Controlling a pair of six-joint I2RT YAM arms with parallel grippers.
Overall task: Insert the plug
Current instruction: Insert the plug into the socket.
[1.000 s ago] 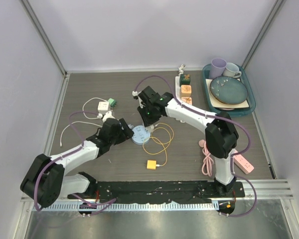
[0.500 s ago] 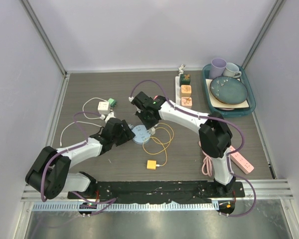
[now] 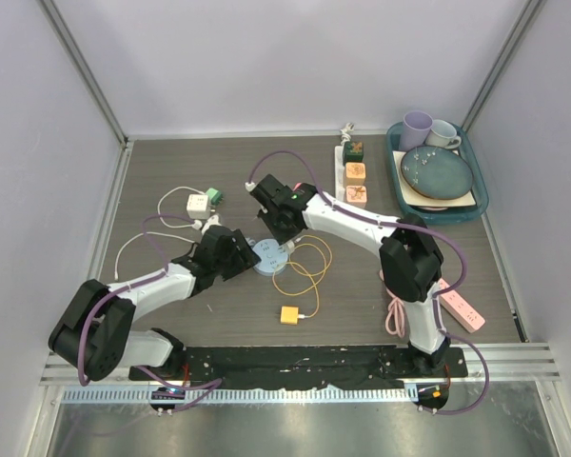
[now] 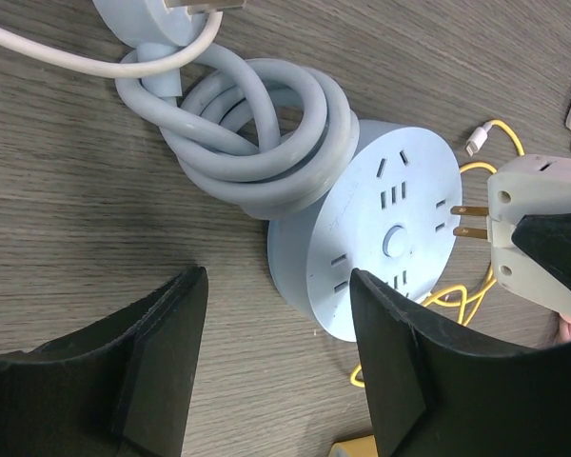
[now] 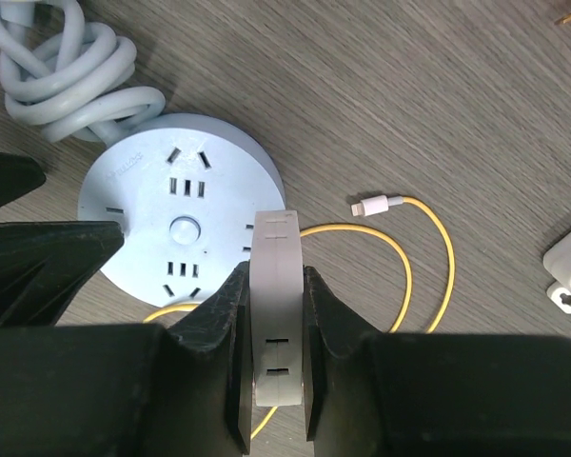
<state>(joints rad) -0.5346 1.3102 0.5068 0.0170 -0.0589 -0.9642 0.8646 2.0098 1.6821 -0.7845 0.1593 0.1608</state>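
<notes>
A round pale-blue socket hub [image 3: 269, 258] lies flat on the wooden table, its slotted face up [image 5: 181, 224]. My right gripper [image 5: 271, 314] is shut on a grey-white plug [image 5: 276, 286], gripping its two flat sides. In the left wrist view the plug [image 4: 538, 205] hovers at the hub's [image 4: 381, 238] right rim, its two brass prongs [image 4: 468, 221] aimed at the face and outside the slots. My left gripper [image 4: 276, 352] stands open at the hub's near edge, with part of that edge between its fingers.
The hub's grey cord [image 4: 238, 124] lies coiled beside it. A yellow cable [image 5: 376, 204] loops on the other side, running to a yellow charger block [image 3: 289, 314]. A white strip with coloured cubes [image 3: 354, 171], a teal tray [image 3: 396, 169] and small adapters [image 3: 198, 202] sit farther off.
My right gripper has turned a little with the plug, but barely moved. The left arm has edged towards the hub and stays open.
</notes>
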